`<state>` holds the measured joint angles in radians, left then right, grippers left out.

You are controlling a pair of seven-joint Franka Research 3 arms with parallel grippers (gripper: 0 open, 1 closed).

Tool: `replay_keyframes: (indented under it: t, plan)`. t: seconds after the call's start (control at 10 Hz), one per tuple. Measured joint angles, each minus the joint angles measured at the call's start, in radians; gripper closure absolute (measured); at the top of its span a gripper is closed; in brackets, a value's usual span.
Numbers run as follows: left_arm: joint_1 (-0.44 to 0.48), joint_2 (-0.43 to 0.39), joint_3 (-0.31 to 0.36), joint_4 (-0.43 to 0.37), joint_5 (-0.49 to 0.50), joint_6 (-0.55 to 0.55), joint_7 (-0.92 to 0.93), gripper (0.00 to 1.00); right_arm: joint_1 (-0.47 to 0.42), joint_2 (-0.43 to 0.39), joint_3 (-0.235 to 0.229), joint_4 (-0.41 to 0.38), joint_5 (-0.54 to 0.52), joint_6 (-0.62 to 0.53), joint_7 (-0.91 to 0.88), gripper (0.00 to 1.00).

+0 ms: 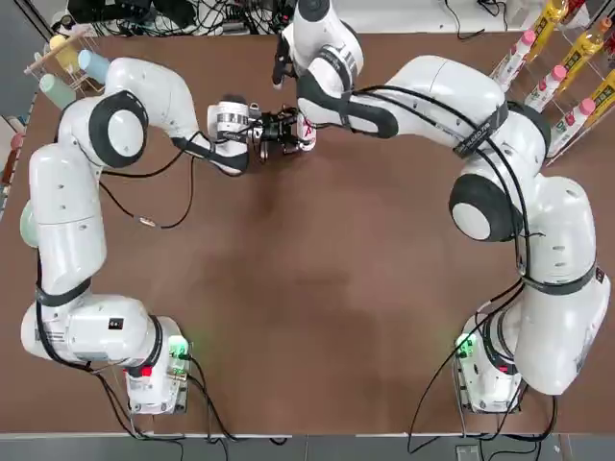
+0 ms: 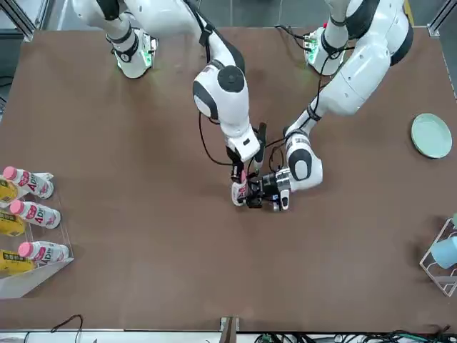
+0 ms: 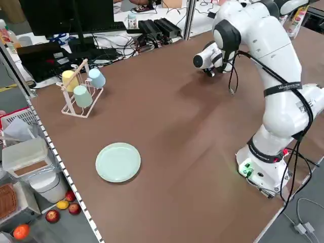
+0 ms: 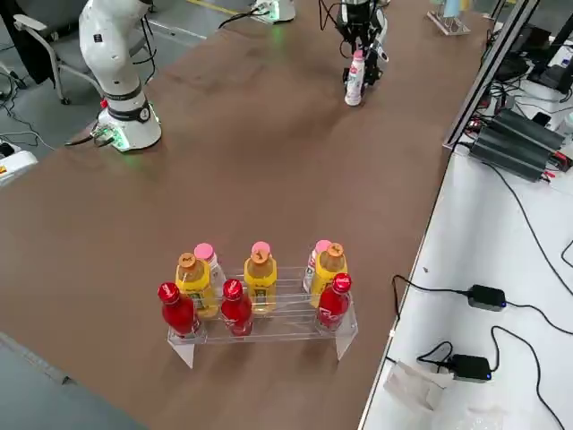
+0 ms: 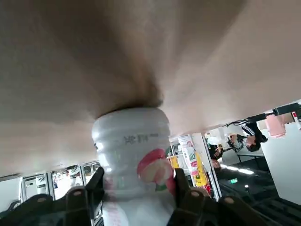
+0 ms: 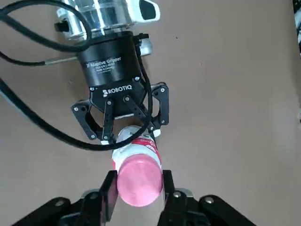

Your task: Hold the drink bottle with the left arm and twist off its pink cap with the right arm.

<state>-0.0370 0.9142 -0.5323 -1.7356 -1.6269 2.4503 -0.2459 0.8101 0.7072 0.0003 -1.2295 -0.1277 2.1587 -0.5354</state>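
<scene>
Left gripper (image 5: 138, 183) is closed around the bottle (image 5: 134, 165), one finger on each side of its body. Bottle stands upright, cap end up, near the far edge of the table (image 2: 143, 271); top view has it upper centre of frame, front view just right of centre. Can't tell if its base touches the table. Right gripper (image 6: 140, 183) is over the bottle, closed on the pink cap (image 6: 139, 180), a finger on either side; cap sits on the bottle neck, lower centre of right wrist view. Left arm comes in from the left of top view, right arm from the right, meeting at upper centre. Bottle rack (image 4: 291, 324), lower centre of right side view, holds red bottles (image 4: 237, 309), yellow bottles (image 4: 260, 279) and white bottles (image 4: 211, 264) with pink tops. Front view has that rack at lower left. Green plate (image 3: 118, 162) lies flat on the table, left of centre in left side view. Cup rack (image 3: 76, 112), upper left there, has yellow cup (image 3: 70, 80), blue cup (image 3: 96, 78) and green cup (image 3: 82, 96).
</scene>
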Motion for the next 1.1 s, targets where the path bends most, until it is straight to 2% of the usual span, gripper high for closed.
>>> replay_keyframes:
  t: [0.6,1.1]
  plan:
    - [0.0,0.004,0.0,0.009,0.0,0.0,-0.002,0.38,-0.002,0.0,0.0,0.0,0.0,0.014,-0.224,0.57]
    - [0.0,0.006,0.001,0.011,0.0,0.0,-0.006,0.38,0.0,0.0,0.001,0.002,0.0,0.027,-0.286,0.57]
